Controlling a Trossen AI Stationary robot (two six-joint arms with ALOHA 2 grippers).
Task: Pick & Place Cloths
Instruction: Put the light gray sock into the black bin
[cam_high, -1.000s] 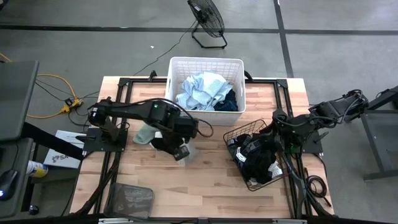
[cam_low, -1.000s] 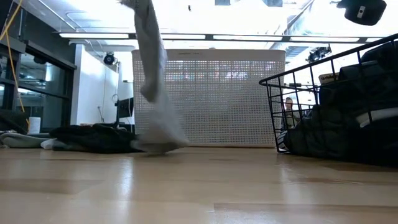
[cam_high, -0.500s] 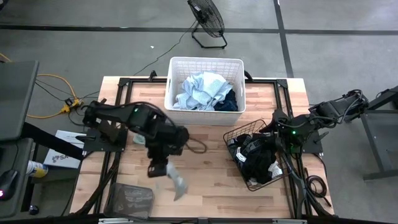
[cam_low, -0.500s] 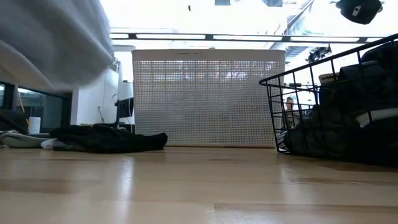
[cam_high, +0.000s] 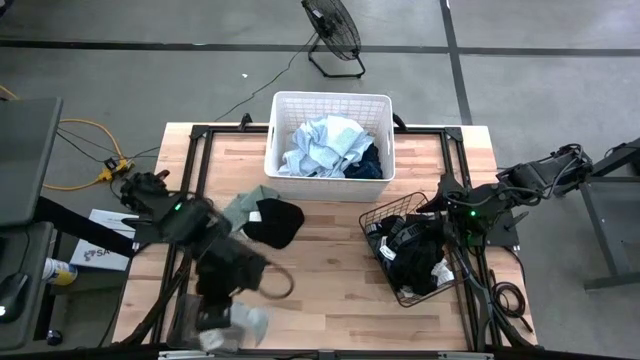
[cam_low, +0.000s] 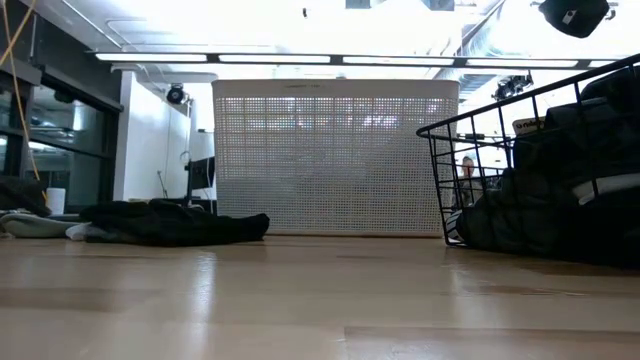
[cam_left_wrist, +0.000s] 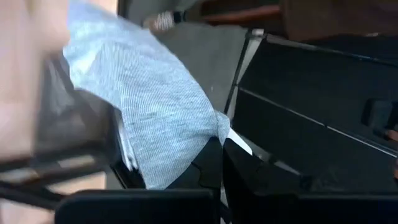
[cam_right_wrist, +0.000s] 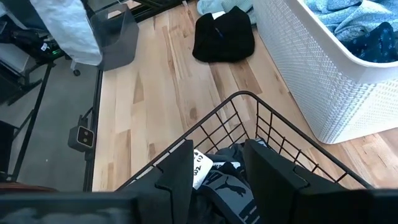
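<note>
clamped on the white-grey cloth (cam_left_wrist: 155, 118), my left gripper (cam_high: 222, 318) hangs over the small grey bin (cam_high: 212, 322) at the table's front-left corner. right gripper (cam_right_wrist: 219, 165), fingers parted and empty, waits above the black wire basket (cam_high: 375, 222). black cloth (cam_high: 272, 222) and sage green cloth (cam_high: 240, 208) are left on the table; blue ones sit in the white basket (cam_high: 330, 102).

I see a pale wooden counter (cam_high: 330, 270). On it a white laundry basket (cam_high: 330, 107) stands at the far edge and a black wire basket (cam_high: 378, 222) sits toward the right. A black cloth (cam_high: 274, 222) lies left of centre, touching a sage green cloth (cam_high: 243, 207). A grey mesh bin (cam_high: 205, 316) sits at the near left corner.
</note>
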